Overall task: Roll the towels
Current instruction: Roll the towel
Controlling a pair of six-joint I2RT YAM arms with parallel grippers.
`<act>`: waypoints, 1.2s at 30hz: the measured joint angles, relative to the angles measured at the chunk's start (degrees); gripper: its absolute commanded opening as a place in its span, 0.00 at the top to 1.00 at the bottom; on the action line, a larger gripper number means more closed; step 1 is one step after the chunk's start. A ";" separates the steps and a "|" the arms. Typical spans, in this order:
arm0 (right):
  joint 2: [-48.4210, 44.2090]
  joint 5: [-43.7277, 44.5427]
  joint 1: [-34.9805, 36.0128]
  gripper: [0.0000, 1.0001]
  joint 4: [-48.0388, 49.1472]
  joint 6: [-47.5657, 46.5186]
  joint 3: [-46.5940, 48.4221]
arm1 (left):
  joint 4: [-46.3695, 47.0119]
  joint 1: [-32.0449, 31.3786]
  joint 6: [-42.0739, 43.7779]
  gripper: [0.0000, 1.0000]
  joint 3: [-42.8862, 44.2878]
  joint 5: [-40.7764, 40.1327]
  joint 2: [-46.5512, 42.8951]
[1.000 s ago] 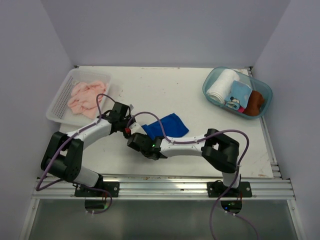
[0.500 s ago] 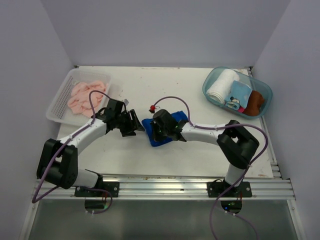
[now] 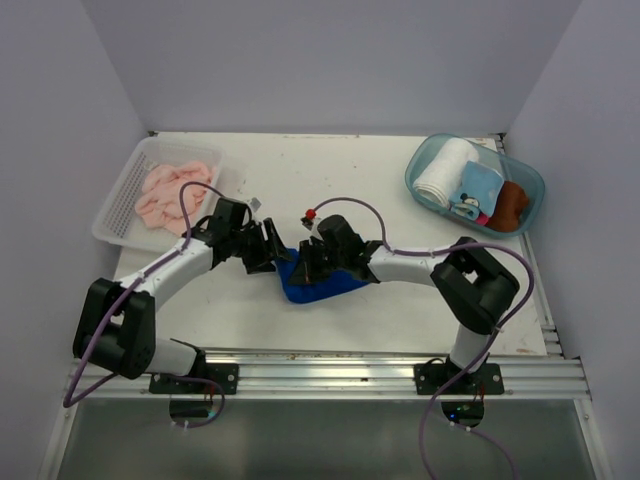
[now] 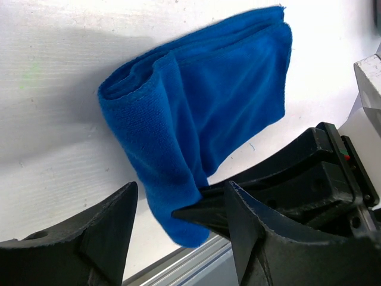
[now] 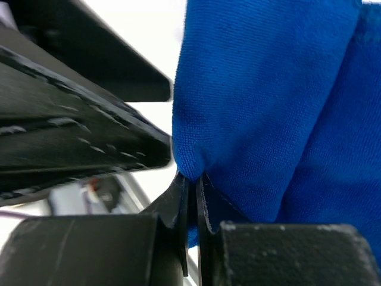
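Right end effector (image 5: pixel 191 179) clamps a fold of the blue towel (image 4: pixel 202 89) as the left end effector (image 4: pixel 178 211) gapes wide beside it.

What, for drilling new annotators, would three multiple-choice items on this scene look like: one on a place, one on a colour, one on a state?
1. Where does the pink towel lie?
A. Far left, in the white basket
B. Far right
C. In the middle of the table

2. What colour is the towel that the right gripper pinches?
A. White
B. Pale pink
C. Royal blue

3. How does the left gripper stand?
A. Shut on the towel
B. Open
C. Out of view

Answers:
1 A: the top view shows the pink cloth bunched inside the basket at the table's far left corner.
2 C: the right wrist view shows its shut jaws nipping a corner of the blue towel.
3 B: the left wrist view shows its two fingers wide apart, with nothing clamped between them.
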 measured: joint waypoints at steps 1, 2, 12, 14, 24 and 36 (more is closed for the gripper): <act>0.24 -1.29 0.00 1.00 1.18 0.85 0.00 | -0.22 0.00 0.09 0.31 0.00 -0.02 -0.09; 0.50 -2.43 0.00 1.00 2.32 1.60 0.00 | -0.52 0.00 0.13 0.30 0.00 -0.09 -0.22; 1.22 -7.04 0.00 1.00 10.88 8.07 -3.15 | -2.54 0.00 0.13 0.22 -2.86 -2.05 -4.92; 1.25 -7.32 -0.04 1.00 13.18 9.77 -4.87 | -2.49 0.00 0.09 0.23 -3.30 -2.14 -5.25; 4.35 -9.99 -1.95 1.00 32.92 23.56 -16.37 | -1.64 0.00 -0.07 0.23 -3.87 -2.21 -6.08; 7.45 -10.01 -2.36 1.00 44.81 31.06 -20.06 | 1.53 -0.17 -0.22 0.31 -3.87 -1.81 -5.01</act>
